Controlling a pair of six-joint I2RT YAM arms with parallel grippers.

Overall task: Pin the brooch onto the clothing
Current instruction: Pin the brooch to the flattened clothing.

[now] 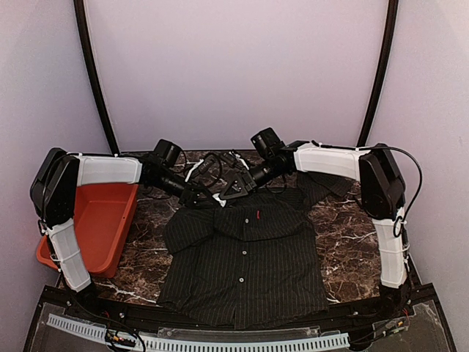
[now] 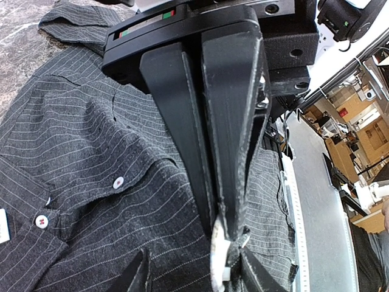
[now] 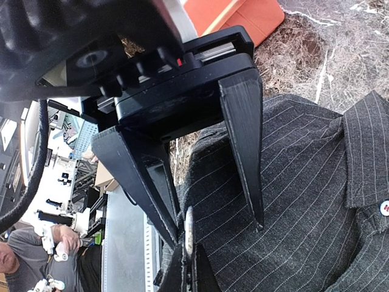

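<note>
— Where does the shirt [image 1: 245, 264] lie?

— Flat on the marble worktop [image 1: 344, 242], front up. Its hem is at the near edge and its collar points toward the far edge. White buttons [image 1: 242, 278] run up the middle, and there is a tiny red tag [image 1: 258, 215] on the chest. An orange bin [image 1: 106, 220] stands at the worktop's left edge.

— And the pincers?

— Both meet over the collar end, tip to tip. The right pincer [image 2: 222, 234] is closed tight. Its fingertips pinch the brooch [image 2: 217, 258], a small pale, silvery piece seen edge-on well above the cloth.

— The left one?

— The left pincer [image 3: 219, 236] stands roughly half open. One finger sits just beside the brooch; whether it touches, I cannot tell. The other finger hangs clear over the striped cloth, gripping nothing.
</note>
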